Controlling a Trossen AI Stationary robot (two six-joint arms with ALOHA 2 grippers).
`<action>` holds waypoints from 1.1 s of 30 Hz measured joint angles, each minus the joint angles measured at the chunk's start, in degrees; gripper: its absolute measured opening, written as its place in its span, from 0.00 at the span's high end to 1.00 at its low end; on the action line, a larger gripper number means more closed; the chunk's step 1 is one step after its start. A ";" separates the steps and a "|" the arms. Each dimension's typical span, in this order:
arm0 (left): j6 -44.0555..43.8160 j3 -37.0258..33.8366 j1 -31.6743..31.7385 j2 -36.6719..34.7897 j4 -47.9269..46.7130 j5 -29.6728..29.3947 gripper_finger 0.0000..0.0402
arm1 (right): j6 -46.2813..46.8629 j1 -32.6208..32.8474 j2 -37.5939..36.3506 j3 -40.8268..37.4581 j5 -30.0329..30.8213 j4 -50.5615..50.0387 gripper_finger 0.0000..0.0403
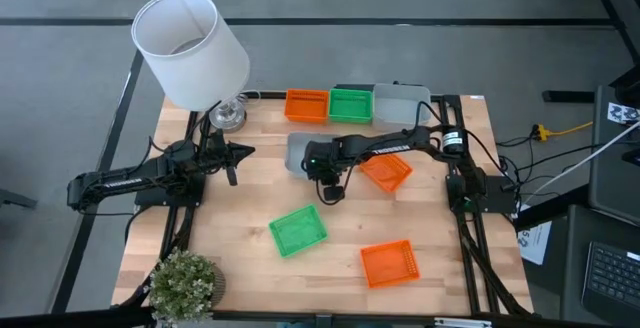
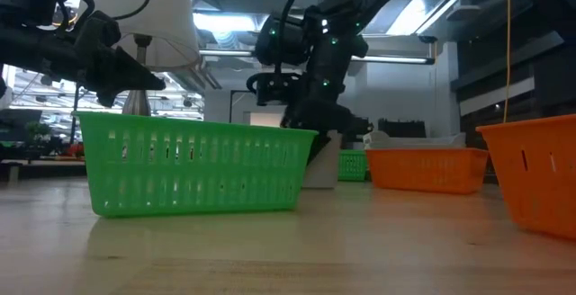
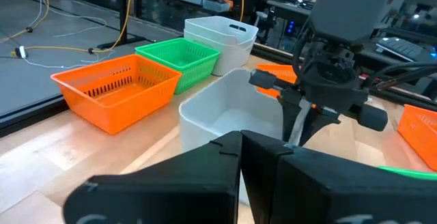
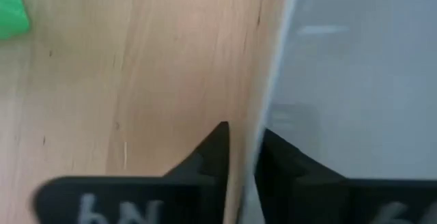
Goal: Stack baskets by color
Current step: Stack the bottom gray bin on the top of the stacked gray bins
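Note:
A grey-white basket rests flat on the table's middle. My right gripper comes down on its near wall, with one finger on each side of it. Three baskets stand in a row at the far edge: orange, green and grey-white. An orange basket lies just right of the gripper. A green one and another orange one sit nearer the front. At the left side my left gripper hangs shut above the table, holding nothing. My right gripper has the grey-white basket's near wall between its fingers, one finger inside the basket and the other outside over the wood. The fingers come steeply from above. The basket sits flat on the table.
A lamp with a white shade stands at the far left corner. A small potted plant stands at the near left corner. Bare wood lies between the green basket and the left arm.

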 joint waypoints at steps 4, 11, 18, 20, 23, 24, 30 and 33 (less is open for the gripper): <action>0.00 0.00 0.00 0.00 0.00 0.00 1.00 | -0.64 0.18 -0.07 1.43 0.42 -2.75 0.98; 0.00 0.00 0.00 0.00 0.00 0.00 1.00 | -4.30 2.07 -2.27 8.28 5.89 -16.90 0.99; 0.02 0.00 0.00 0.00 0.00 0.00 1.00 | -4.37 -0.21 -10.23 15.71 18.41 -33.62 1.00; 0.02 0.00 -0.01 -0.01 0.00 -0.01 1.00 | -3.43 -2.31 -13.44 16.07 20.28 -37.00 1.00; 0.02 0.00 0.00 0.00 0.00 -0.02 1.00 | -2.97 -6.42 -17.76 16.04 20.57 -41.67 1.00; 0.02 0.00 0.00 0.00 0.00 0.00 1.00 | -2.94 -7.89 -19.13 16.04 20.68 -42.82 1.00; 0.02 0.00 0.00 0.00 0.00 -0.02 1.00 | -6.00 -16.71 -23.61 16.03 18.36 -46.46 1.00; 0.04 0.00 0.00 0.00 0.00 -0.02 1.00 | -7.62 -21.10 -24.90 13.65 17.00 -45.98 1.00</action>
